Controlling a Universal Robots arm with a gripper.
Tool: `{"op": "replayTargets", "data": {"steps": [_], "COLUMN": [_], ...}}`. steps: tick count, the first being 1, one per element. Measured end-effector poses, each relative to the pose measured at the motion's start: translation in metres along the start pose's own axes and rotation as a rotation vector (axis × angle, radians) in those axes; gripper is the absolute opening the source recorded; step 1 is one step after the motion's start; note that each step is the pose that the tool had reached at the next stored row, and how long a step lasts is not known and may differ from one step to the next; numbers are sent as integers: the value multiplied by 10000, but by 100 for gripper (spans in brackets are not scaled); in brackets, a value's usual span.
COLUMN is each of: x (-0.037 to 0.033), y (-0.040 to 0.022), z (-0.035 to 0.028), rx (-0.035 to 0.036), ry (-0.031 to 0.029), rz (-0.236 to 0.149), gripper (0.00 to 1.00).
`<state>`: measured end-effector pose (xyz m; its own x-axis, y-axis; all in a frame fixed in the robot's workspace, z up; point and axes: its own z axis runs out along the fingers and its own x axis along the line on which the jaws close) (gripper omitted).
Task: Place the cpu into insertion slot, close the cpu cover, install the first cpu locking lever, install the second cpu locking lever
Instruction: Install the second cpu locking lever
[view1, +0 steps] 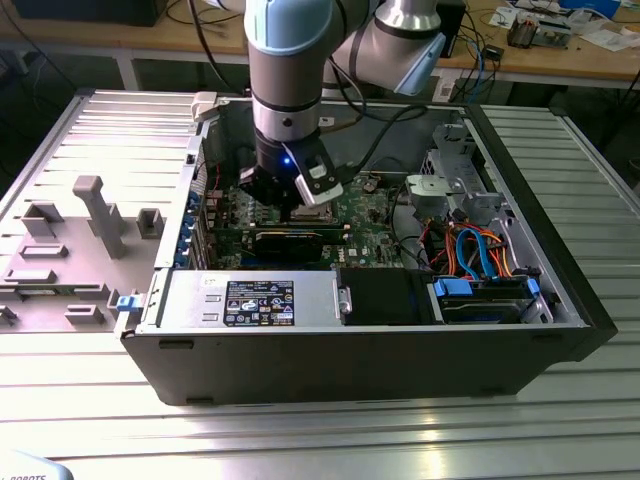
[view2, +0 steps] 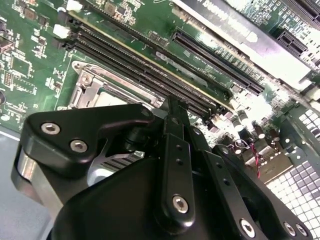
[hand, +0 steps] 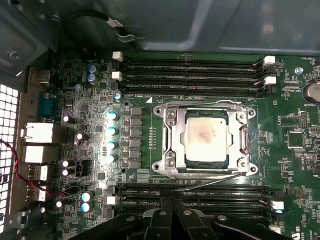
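In the first wrist view the cpu (hand: 206, 137) lies silver face up in the insertion slot (hand: 207, 171) on the green board. The cpu cover (hand: 171, 138) lies flat around it, framing the chip. A thin metal locking lever (hand: 220, 180) slants loosely along the slot's edge that faces the gripper, and its free end points toward the fingertips. My gripper (hand: 172, 204) sits just off that edge, over the black memory slots, with its fingers together. The second wrist view shows the gripper (view2: 172, 106) beside the slot's corner (view2: 90, 90). In the exterior view the gripper (view1: 297, 203) hangs low inside the open case.
Long black memory slots (hand: 192, 70) flank the socket on both sides. A black card (view1: 290, 240), a power supply (view1: 250, 300) and a drive bay with blue and orange cables (view1: 480, 255) fill the case. A grey fixture tray (view1: 70, 240) lies at the exterior view's left.
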<state>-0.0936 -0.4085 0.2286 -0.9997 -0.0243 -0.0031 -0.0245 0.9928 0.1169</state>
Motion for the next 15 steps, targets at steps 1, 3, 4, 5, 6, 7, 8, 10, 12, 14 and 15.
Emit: {"op": "replayTargets", "data": {"steps": [1, 3, 4, 5, 6, 7, 8, 10, 12, 14, 15], "x": [4, 11, 14, 15, 16, 16, 17, 18, 18, 18, 18], "y": [-3, -5, -6, -8, -10, -11, -12, -15, -15, -15, -15], "z": [4, 14, 25, 36, 57, 68, 79, 97, 98, 103, 104], "rx": [-24, -107, -143, -151, -162, -174, -184, -199, -202, -230, -232], "ry": [18, 39, 48, 53, 63, 66, 69, 69, 71, 68, 68], "rz": [-5, -43, -70, -83, -96, -107, -114, -120, -119, -118, -118], "gripper": [11, 11, 11, 11, 11, 11, 11, 11, 11, 11, 11]}}
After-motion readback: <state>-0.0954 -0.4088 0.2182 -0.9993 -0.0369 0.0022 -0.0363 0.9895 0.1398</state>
